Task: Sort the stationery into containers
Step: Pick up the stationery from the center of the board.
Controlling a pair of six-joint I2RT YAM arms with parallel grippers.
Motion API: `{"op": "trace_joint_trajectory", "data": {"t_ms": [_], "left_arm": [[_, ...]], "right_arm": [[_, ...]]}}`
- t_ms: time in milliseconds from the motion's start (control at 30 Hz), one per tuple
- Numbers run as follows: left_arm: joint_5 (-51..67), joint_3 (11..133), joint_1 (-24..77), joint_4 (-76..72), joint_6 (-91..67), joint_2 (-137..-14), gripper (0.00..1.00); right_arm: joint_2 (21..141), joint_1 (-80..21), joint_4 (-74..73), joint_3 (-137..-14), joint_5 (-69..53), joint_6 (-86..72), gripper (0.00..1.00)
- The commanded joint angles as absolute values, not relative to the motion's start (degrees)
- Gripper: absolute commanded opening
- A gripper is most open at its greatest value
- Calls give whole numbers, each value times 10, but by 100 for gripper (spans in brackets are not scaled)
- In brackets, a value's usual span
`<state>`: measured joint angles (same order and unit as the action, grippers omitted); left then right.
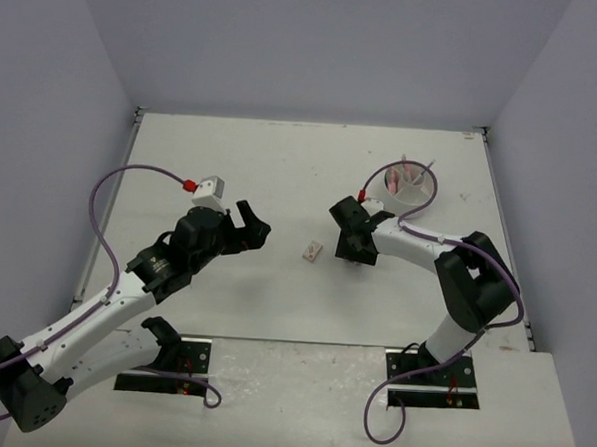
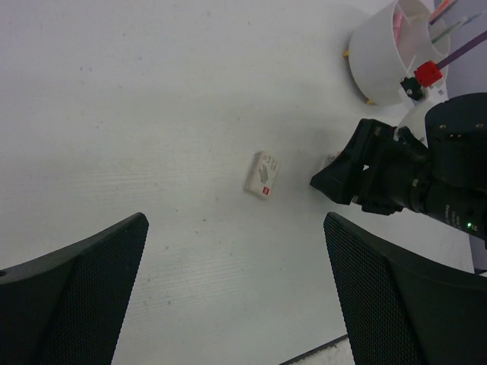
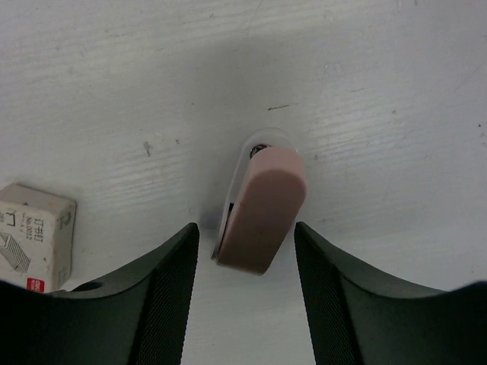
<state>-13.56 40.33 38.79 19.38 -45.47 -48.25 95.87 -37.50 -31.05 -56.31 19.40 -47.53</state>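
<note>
Fingers on the right (image 3: 163,304) are straddling the pink block (image 3: 262,209), half open, gripping nothing yet. It is probably light and rigid; pinch its long sides.

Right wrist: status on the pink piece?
Left gripper open, empty. Right gripper open, straddling pink piece, not gripped yet. Small box beside it, clear of fingers.

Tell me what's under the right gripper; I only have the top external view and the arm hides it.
Observer: A small pink block with a clear plastic part at one end lies on the table, between the fingers of the right gripper; a gap shows on one side.
Operator: And that pale thing between the arms?
Observer: A small white staple box, printed face up, outside the right gripper's fingers.
Operator: Left gripper carrying anything?
Observer: No, the left gripper stands wide open, nothing between its fingers.
</note>
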Motion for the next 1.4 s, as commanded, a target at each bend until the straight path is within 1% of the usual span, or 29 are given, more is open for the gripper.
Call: {"op": "trace_joint_trajectory", "data": {"t_ms": [0, 33, 133, 267, 367, 400, 500, 567, 633, 700, 800, 867, 900, 1000, 1100, 1200, 1367], "left_arm": [[-107, 386, 390, 175, -437, -492, 100], [-103, 383, 390, 171, -437, -493, 100], [-91, 376, 389, 157, -432, -487, 100], [-77, 369, 390, 143, -427, -482, 100], [-50, 358, 389, 115, -424, -484, 100], [-40, 358, 390, 109, -424, -487, 100], [12, 351, 389, 66, -421, -503, 100], [86, 340, 389, -8, -419, -511, 100], [166, 326, 390, -99, -432, -524, 100], [208, 320, 390, -160, -455, -540, 100], [289, 301, 398, -307, -494, -576, 100], [334, 298, 410, -393, -493, -600, 100], [349, 302, 421, -417, -486, -610, 100], [374, 319, 448, -451, -464, -632, 99], [385, 335, 474, -462, -456, -649, 96], [401, 347, 490, -475, -462, -666, 85], [420, 343, 500, -520, -489, -676, 66]], "right_arm": [[988, -364, -269, -577, 200, -475, 53], [994, -363, -263, -577, 200, -473, 51], [1004, -363, -238, -578, 187, -443, 41], [1001, -363, -218, -563, 184, -409, 15], [945, -365, -173, -519, 172, -376, 1], [943, -367, -161, -517, 165, -368, 0], [809, -373, -108, -437, 108, -333, 0], [723, -372, -91, -398, 32, -323, 0], [655, -373, -100, -385, -70, -317, 0], [607, -372, -100, -372, -143, -305, 0], [520, -373, -101, -357, -247, -288, 0], [483, -373, -92, -343, -327, -282, 0], [460, -373, -90, -338, -363, -281, 0], [401, -373, -98, -330, -412, -279, 0], [357, -373, -102, -326, -441, -275, 0], [321, -373, -104, -327, -450, -278, 0], [312, -372, -106, -332, -457, -277, 0]]}}
